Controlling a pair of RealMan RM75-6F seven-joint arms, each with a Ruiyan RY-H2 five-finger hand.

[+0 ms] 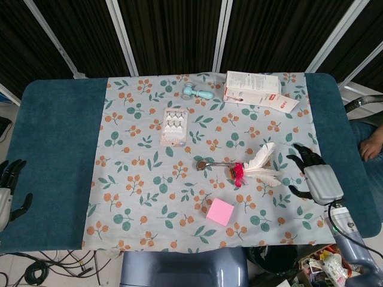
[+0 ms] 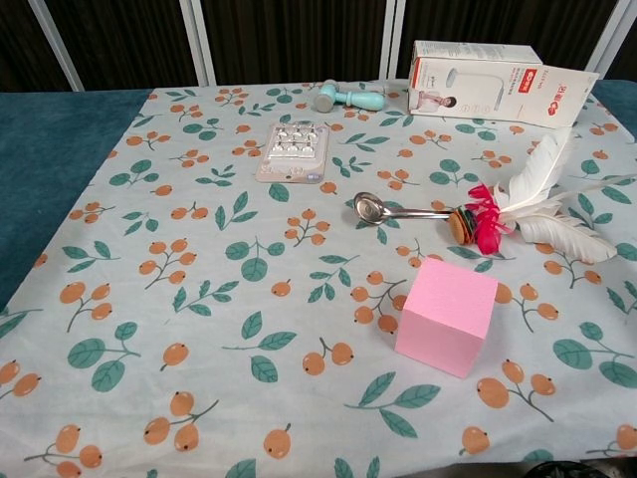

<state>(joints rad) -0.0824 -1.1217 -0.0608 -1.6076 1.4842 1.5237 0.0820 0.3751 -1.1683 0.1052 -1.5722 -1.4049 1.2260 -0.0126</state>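
on the flowered cloth a pink cube stands near the front. behind it lie a metal spoon and a white feather shuttlecock. further back are a blister pack, a teal toy hammer and a white box.

A: The left hand is cut off by the head view's left edge, and the chest view shows neither hand.

B: The white box has print too small to read; the blister pack contents are unclear.

spoon: glossy metal | pink block: matt foam | tablecloth: smooth printed cloth | box: cardboard
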